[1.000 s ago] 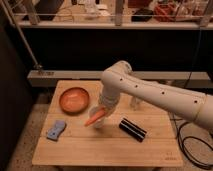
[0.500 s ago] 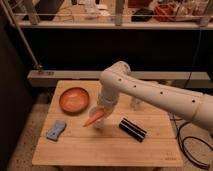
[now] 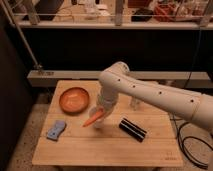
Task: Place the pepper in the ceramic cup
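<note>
My gripper (image 3: 101,114) hangs over the middle of the wooden table (image 3: 105,147), just right of the orange bowl. An orange-red pepper (image 3: 93,119) sticks out of it down and to the left, pointed end lowest, and the fingers look closed on its thick end. Only a pale patch right below the pepper (image 3: 99,125) hints at the ceramic cup; I cannot make out the cup itself behind the gripper and pepper.
A round orange bowl (image 3: 74,99) sits at the back left. A blue-grey sponge-like object (image 3: 56,130) lies at the front left. A black bar-shaped item (image 3: 132,129) lies right of the gripper. A small pale shaker (image 3: 134,103) stands behind the arm.
The arm and the pepper have shifted slightly left over the table's middle.
</note>
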{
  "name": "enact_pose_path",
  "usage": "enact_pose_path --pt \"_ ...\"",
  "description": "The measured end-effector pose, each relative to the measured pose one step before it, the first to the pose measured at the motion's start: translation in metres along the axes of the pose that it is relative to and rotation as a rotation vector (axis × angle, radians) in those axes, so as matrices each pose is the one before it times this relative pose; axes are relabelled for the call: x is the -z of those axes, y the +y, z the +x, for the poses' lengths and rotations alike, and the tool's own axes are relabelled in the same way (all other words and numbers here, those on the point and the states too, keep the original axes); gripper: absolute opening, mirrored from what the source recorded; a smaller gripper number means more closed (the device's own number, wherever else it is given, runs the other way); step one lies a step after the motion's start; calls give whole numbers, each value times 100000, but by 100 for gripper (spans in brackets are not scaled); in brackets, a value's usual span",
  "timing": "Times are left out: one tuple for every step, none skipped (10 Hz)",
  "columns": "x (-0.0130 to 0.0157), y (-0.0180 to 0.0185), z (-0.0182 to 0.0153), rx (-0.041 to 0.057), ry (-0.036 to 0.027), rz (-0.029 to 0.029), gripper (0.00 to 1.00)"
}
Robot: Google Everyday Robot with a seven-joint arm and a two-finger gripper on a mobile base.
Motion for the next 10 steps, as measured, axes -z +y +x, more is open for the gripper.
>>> enact_pose_path --pt "-44 -11 -24 -64 -88 -35 11" --pt "-6 26 -6 -238 -50 -7 11" --pt "-43 41 -26 -413 -109 -11 11" --pt "-37 -40 -21 -294 -203 90 11" --pt "-18 -36 -27 -188 -111 43 11" --pt "8 -53 -45 -115 -87 35 11" --pt "-40 -28 -41 -124 -139 -34 11" --pt "-6 -1 7 -354 -117 12 11" --pt "7 -10 3 -314 -96 42 11" --pt "-47 -5 -1 -262 -142 -30 11"
